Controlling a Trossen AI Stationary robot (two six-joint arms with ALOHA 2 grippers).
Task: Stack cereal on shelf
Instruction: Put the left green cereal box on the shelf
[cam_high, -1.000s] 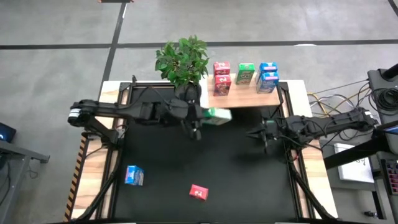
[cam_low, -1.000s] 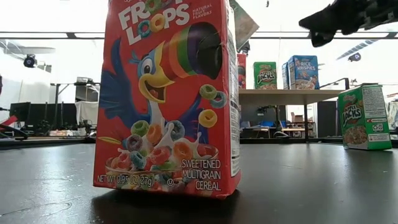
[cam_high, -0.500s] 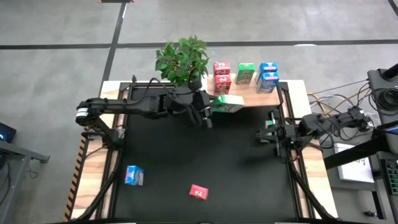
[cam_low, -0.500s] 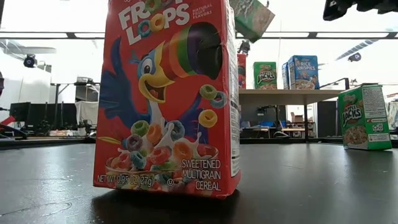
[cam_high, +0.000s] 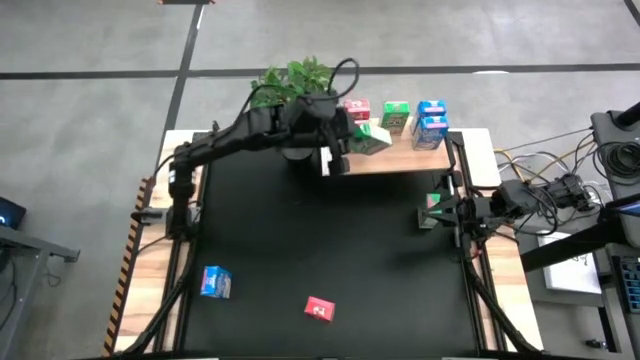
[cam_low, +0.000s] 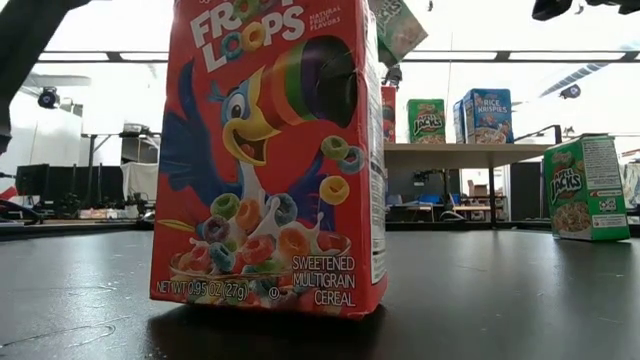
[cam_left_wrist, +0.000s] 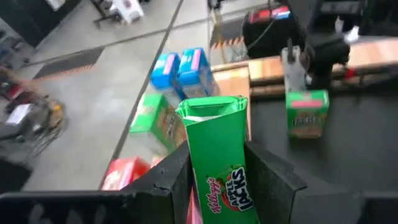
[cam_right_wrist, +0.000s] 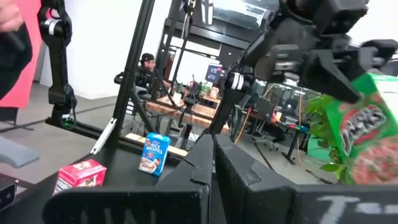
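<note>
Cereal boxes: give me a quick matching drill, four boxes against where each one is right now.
Things
1. green box in the left gripper
2. second green box
3. lone blue box
4. lone red box

Places
A. on the black tabletop, near its front-left corner
B. on the tabletop at its right edge, beside the right gripper
C. held up over the shelf
D. on the tabletop near the front edge, about mid-width

Pairs: 1-C, 2-B, 3-A, 4-D
</note>
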